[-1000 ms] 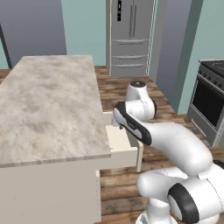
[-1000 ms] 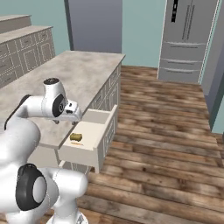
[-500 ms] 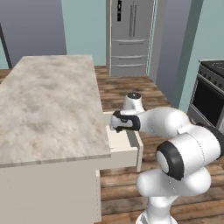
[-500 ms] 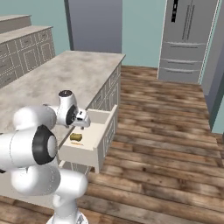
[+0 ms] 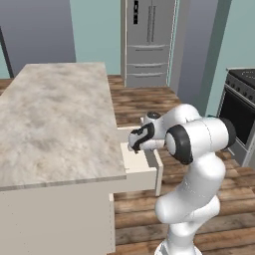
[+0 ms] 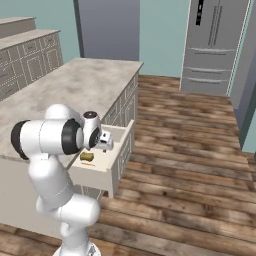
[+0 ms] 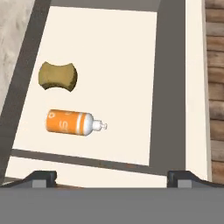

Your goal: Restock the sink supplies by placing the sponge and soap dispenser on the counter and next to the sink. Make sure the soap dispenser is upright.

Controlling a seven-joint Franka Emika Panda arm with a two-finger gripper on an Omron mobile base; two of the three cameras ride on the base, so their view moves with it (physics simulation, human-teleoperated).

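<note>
The gripper (image 7: 112,177) hangs over an open cream drawer (image 7: 173,87) pulled out from the side of the marbled island (image 5: 55,124), its jaws spread wide with nothing between them; the two dark fingertips (image 7: 41,178) show well apart at the bottom of the hand view. In that view the sponge (image 7: 58,76), an olive-yellow block with pinched sides, lies flat on the drawer floor close to the drawer's left wall. Just below it in the picture, apart from it, the soap dispenser (image 7: 74,123) lies on its side: an orange bottle with a white shoulder and small pump, the pump pointing toward the middle of the drawer. The rest of the drawer floor is bare. From the right base view the sponge (image 6: 87,157) sits in the drawer (image 6: 112,167) below the gripper (image 6: 103,141), and wood plank flooring (image 6: 190,150) stretches away to a steel refrigerator (image 6: 212,47). In the left base view the gripper (image 5: 137,142) reaches above the drawer (image 5: 149,167) beside the island's edge
</note>
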